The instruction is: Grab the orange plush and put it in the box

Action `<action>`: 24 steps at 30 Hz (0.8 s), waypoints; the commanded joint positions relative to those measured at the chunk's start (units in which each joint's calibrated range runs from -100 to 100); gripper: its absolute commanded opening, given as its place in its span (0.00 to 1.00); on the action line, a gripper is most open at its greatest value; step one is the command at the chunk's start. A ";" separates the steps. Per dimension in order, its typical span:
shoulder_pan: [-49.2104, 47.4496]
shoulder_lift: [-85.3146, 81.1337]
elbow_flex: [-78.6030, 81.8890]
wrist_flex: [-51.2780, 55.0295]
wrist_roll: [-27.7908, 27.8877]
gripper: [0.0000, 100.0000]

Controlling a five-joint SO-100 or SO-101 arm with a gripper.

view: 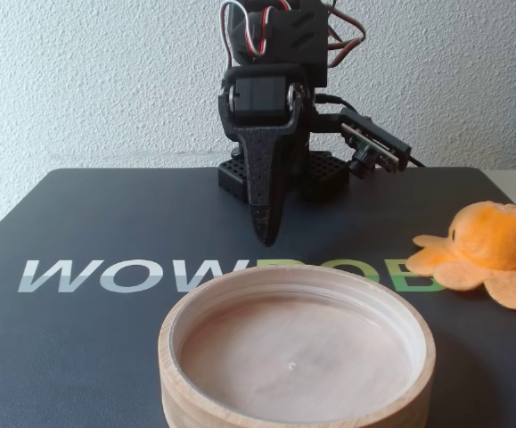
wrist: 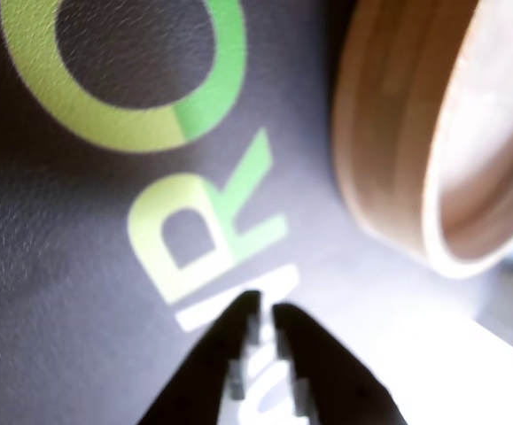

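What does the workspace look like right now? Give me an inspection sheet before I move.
Surface: dark mat with silver and green WOWROBO lettering; flat, nothing spilled.
Job's things: orange plush lies on the mat at the right in the fixed view, untouched. Wooden box sits front and centre, empty.
Clutter: nothing seen.
End effector: fingers nearly together, holding nothing, tip pointing down above the mat behind the box and left of the plush; the wrist view shows it over the lettering.
Cables: red, white and dark wires loop at the arm's top; a dark cable trails right off the wrist camera.
Surroundings: white textured wall behind.
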 commanded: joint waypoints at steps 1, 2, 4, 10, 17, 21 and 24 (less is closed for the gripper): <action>0.18 0.48 0.81 -0.20 -0.07 0.01; 0.26 0.48 0.81 -0.20 -0.07 0.01; 0.26 0.48 0.81 -0.20 -0.07 0.01; 0.56 0.48 0.81 -0.20 0.03 0.01; 0.03 0.15 0.72 -0.20 -0.23 0.01; -6.47 0.57 -4.72 -0.11 0.03 0.01; -12.74 4.53 -9.44 1.97 -1.33 0.01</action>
